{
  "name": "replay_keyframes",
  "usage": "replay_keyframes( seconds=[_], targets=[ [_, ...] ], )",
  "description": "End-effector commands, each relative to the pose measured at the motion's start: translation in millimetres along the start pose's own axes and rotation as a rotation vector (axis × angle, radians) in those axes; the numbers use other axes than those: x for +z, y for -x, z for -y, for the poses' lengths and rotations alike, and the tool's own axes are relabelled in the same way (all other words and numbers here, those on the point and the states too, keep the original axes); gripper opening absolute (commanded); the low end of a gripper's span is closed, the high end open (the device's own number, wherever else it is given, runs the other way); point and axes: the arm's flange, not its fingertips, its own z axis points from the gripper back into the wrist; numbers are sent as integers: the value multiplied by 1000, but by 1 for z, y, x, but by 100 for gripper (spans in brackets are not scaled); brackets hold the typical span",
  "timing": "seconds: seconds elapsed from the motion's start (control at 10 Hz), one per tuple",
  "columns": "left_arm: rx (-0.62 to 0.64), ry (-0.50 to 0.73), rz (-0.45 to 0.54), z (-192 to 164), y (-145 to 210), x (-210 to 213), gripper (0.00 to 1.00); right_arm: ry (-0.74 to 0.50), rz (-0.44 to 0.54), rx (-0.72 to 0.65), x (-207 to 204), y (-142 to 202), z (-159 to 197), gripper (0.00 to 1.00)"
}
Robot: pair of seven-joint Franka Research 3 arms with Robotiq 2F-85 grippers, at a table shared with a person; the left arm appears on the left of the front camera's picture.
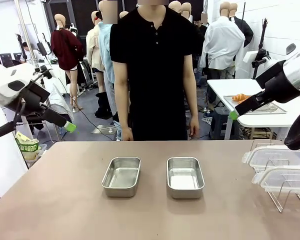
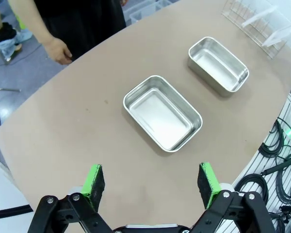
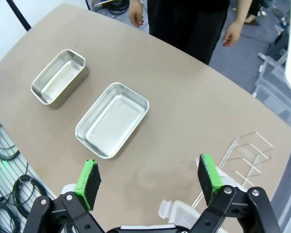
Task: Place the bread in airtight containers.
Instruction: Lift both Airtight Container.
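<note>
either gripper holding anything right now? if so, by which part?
Nothing is held. The left gripper and the right gripper are both open and empty.

A grey floor [image 1: 87, 122] stretched behind the brown counter [image 1: 55, 200]; a white side table [image 1: 225, 87] stood beside a white wall [image 1: 285, 20].

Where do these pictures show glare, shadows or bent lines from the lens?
Front view: even light, soft shadows in front of the left shallow rectangular stainless-steel tin and the right tin. Left wrist view: the wide lens curves the edge of the brown table; the left tin's floor glares white. Right wrist view: the same curving, milder sheen in both tins.
</note>
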Motion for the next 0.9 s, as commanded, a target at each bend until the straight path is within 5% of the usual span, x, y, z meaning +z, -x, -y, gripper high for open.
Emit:
replay_keyframes(
  seconds=[0.0, 0.8],
  targets=[
    [-1, 30, -10, 1, 4, -12, 100, -28, -13, -3, -10, 4, 0, 100],
    [9, 9, -9, 1, 0, -6, 100, -5, -5, -7, -3, 0, 0, 100]
  ],
)
